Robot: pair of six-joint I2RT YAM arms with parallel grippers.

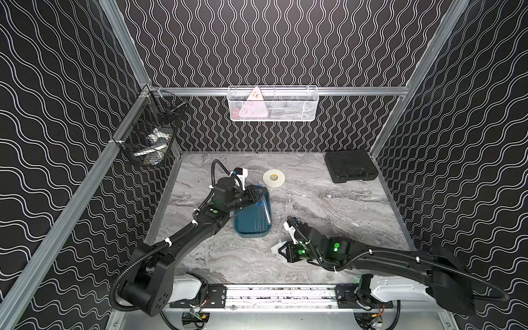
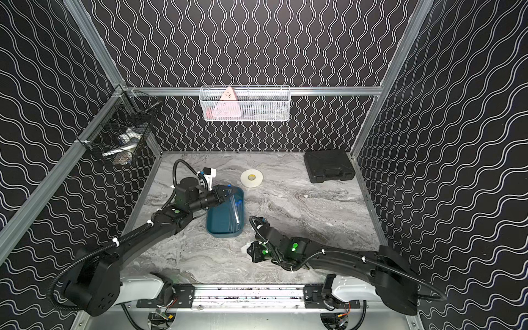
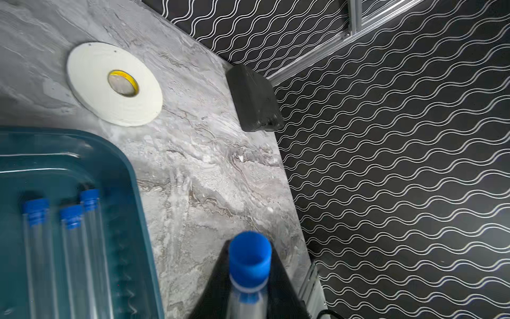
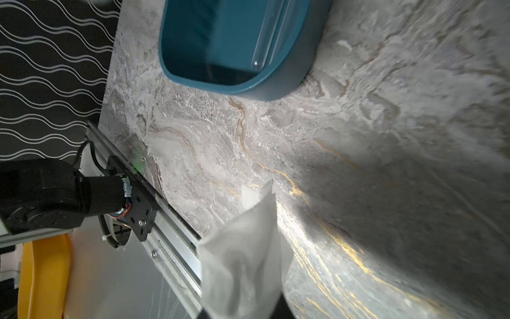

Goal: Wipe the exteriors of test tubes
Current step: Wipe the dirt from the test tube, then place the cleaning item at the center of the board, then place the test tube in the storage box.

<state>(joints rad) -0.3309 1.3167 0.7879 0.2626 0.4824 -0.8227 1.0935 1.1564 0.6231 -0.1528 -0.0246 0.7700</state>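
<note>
My left gripper (image 3: 249, 245) is shut on a clear test tube (image 3: 247, 299) just below its blue cap (image 3: 249, 259). In a top view this gripper (image 1: 256, 195) hangs over the far end of the teal tray (image 1: 251, 235), and the held tube (image 1: 267, 213) slants down over the tray. Three more blue-capped test tubes (image 3: 73, 248) lie side by side in the tray (image 3: 138, 193). My right gripper (image 4: 242, 312) is shut on a white tissue (image 4: 242, 262), low over the table near the front, right of the tray (image 4: 276, 88). In a top view the tissue (image 1: 276, 246) sticks out left of that gripper.
A white tape roll (image 1: 273, 178) lies behind the tray. A black case (image 1: 351, 166) sits at the back right corner. A white mesh basket (image 1: 273, 104) hangs on the back wall and a black wire basket (image 1: 151, 134) on the left wall.
</note>
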